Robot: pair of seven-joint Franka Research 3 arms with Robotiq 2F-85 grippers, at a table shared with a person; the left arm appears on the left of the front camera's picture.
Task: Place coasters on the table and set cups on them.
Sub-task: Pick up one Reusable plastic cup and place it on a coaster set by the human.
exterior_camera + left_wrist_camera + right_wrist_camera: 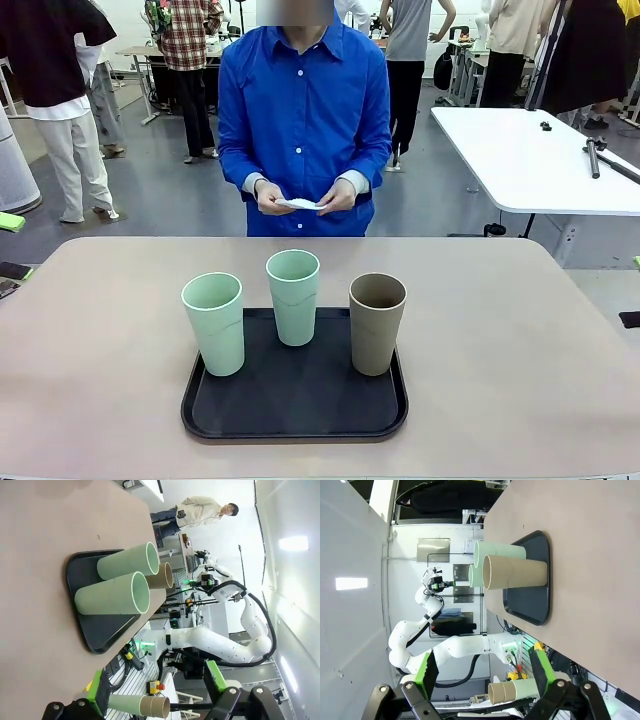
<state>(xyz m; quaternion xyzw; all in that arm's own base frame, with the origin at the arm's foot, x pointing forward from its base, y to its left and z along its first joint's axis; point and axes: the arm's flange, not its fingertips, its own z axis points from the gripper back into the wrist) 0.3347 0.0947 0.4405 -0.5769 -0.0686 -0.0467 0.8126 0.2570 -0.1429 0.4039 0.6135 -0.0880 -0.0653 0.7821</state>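
Coasters [300, 204] sit in the person's hands [270, 196] at the far edge, none on the table [500, 330] yet; 3 cups [293, 296] stand upright on the black tray [290, 422]. Left gripper [156, 677] & right gripper [484, 665]: jaws wide apart, empty. Best to wait til the discs lie flat, then take a cup mid-wall, lift straight, centre it. No legible labels or writing

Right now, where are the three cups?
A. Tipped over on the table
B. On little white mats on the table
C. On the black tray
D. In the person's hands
C: the left green cup, the middle green cup and the brown cup all stand upright on the black tray.
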